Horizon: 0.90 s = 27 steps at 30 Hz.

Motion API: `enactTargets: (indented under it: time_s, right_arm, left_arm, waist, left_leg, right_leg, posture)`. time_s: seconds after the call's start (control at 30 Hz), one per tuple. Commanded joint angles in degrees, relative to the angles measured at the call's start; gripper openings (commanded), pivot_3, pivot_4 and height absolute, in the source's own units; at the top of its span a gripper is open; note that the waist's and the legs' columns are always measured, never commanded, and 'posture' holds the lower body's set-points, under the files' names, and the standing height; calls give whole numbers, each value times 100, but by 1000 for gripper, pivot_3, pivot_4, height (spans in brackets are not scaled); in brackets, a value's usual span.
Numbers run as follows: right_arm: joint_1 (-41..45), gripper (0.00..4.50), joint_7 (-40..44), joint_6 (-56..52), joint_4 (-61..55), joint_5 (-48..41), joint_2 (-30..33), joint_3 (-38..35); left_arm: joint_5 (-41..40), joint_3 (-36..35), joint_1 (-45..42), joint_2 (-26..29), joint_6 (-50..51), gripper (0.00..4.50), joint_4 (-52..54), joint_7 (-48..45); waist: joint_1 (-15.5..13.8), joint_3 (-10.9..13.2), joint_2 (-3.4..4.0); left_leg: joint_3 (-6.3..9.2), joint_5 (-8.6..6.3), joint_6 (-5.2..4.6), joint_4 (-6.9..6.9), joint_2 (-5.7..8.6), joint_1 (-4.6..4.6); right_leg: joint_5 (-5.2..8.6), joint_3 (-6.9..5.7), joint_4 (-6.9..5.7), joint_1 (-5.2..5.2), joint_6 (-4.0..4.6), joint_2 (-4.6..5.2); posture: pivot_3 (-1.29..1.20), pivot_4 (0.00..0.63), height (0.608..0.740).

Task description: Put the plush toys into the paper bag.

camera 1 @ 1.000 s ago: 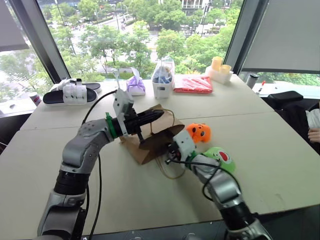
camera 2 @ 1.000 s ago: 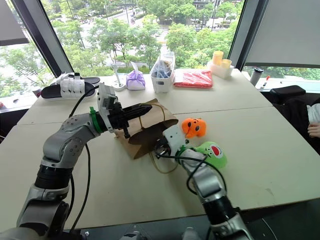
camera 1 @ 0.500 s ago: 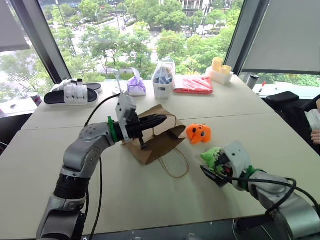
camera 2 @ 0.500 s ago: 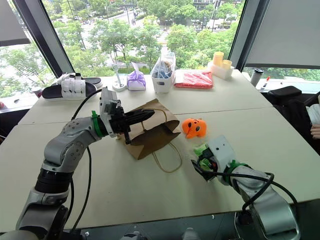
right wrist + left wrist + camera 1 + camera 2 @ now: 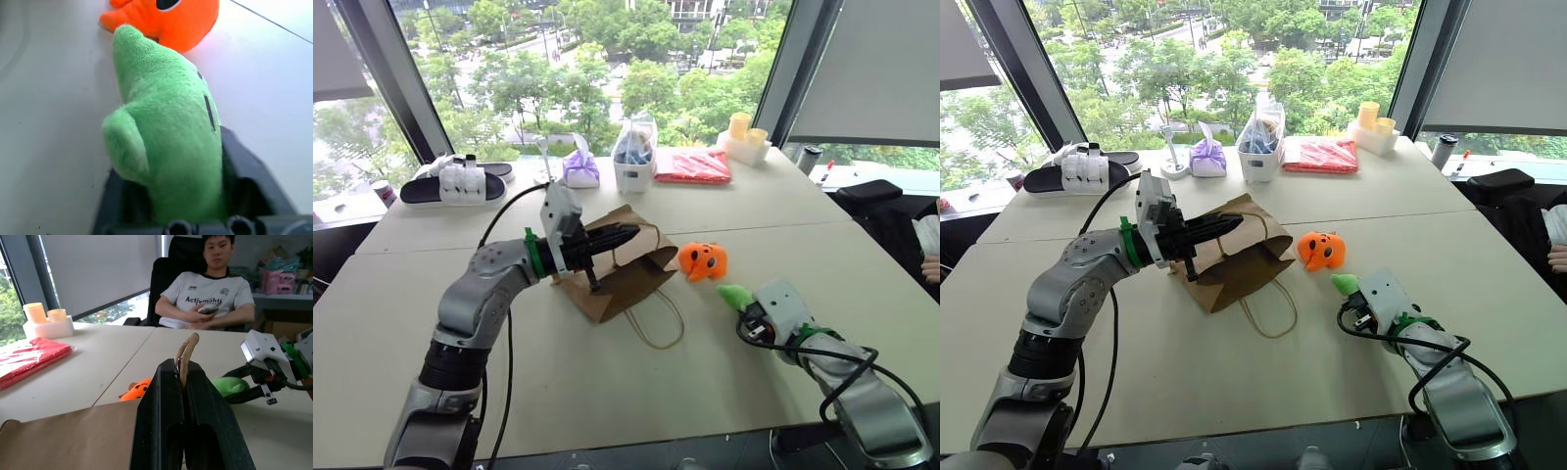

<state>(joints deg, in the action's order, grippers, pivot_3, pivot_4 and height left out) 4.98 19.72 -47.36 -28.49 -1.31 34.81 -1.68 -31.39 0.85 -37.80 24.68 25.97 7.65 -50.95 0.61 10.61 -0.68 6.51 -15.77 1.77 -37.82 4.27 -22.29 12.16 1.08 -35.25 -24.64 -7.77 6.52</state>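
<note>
My left tool (image 5: 607, 238) stays out of the count: clenched on a tan loop handle (image 5: 187, 348) of the paper bag (image 5: 622, 272), it holds the bag's top edge raised at the middle of the table (image 5: 548, 372). My right tool (image 5: 171, 210), near and to the right, is clamped around the green plush toy (image 5: 166, 147); the orange plush toy (image 5: 702, 260) lies between it and the bag, just right of the mouth.

The risks, as I judge them: the bag's mouth looks slack, held by one handle only, so the toy could catch the rim and fold it shut; the soft plush could slip from my grip; the orange toy could be knocked aside on the way.

The table is pale and matte, set against tall windows over green trees. A person sits at the right end. Along the far edge lie black sandals (image 5: 450, 184), a purple pouch (image 5: 579, 168) and a red packet (image 5: 692, 164).
</note>
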Motion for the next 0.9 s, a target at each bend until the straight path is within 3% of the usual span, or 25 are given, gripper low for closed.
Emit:
enactTargets:
  time_s: [0.03,0.17,0.3,0.53,0.73,0.9]
  right_arm:
    - [159,40,206,1,-339,-276,-65,-234]
    - [712,40,851,-383,-1139,-1148,-198,22]
    - [1217,40,766,-663,-1066,-1400,-628,427]
    - [2442,40,466,785,1310,-599,-1802,1876]
    - [3251,40,549,2349,3304,-182,-2591,2238]
    - [3576,2171,769,3094,4047,47,-2830,2348]
  left_arm:
    - [-130,-187,-86,35,-6,0,191,31]
    - [-173,-205,-231,-14,13,0,34,80]
    - [-196,-176,-350,-32,42,0,-57,44]
    - [-385,-158,-449,-54,353,0,74,50]
    - [-442,-183,-323,-23,482,0,233,103]
    - [-364,-216,-255,31,402,0,139,142]
  waist:
    - [1,0,0]
    - [31,1,1]
    - [9,0,0]
    - [31,1,-1]
    - [49,1,-1]
    - [47,2,0]
  left_leg:
    - [0,0,0,0,0,0]
    - [1,0,0,0,-2,0]
    - [6,0,0,0,-6,2]
    - [6,0,1,-4,1,1]
    - [6,19,34,10,0,0]
    - [7,20,36,12,0,-1]
  right_leg:
    - [0,0,0,0,0,0]
    - [0,0,0,-1,0,-1]
    - [0,-4,-1,0,0,-5]
    - [0,-1,0,2,0,-1]
    - [-1,1,-2,-9,0,-3]
    - [-1,1,-1,-12,0,-3]
  posture:
    - [0,150,740]
    - [0,150,740]
    - [0,150,740]
    - [0,150,740]
    - [0,150,740]
    - [0,150,740]
